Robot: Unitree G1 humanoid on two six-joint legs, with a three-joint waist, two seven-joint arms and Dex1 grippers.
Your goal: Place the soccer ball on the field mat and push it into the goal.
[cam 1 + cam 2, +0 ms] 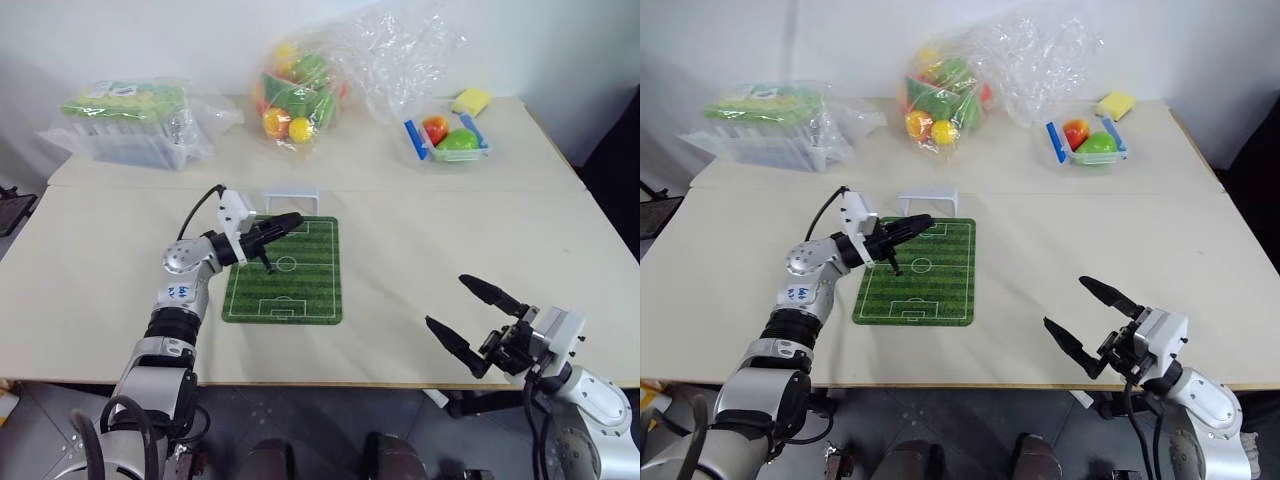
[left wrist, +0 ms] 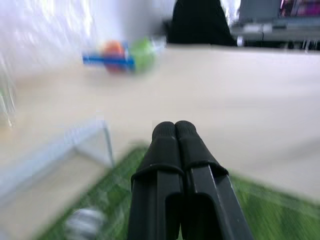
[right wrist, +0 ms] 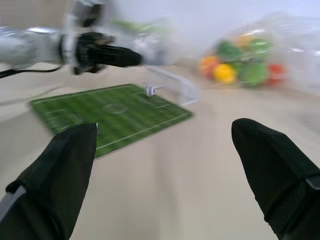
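Note:
The green field mat [image 1: 300, 290] lies flat in the middle of the table, with the white goal [image 1: 291, 196] standing at its far end. The soccer ball [image 3: 149, 90] is a tiny white ball resting on the mat just in front of the goal mouth; it also appears blurred as the soccer ball [image 2: 85, 221] beside my left fingers. My left gripper [image 1: 296, 220] is shut with nothing in it, and hovers over the mat's far end, pointing to the right. My right gripper [image 1: 447, 301] is open and empty, near the table's front edge, right of the mat.
A clear bag of toy fruits [image 1: 298, 95] and a blue tray with fruit [image 1: 448, 138] sit at the back, with a yellow sponge [image 1: 472, 100] beside the tray. A plastic-wrapped box [image 1: 130, 122] is at the back left. The table's front edge [image 1: 330, 382] is close.

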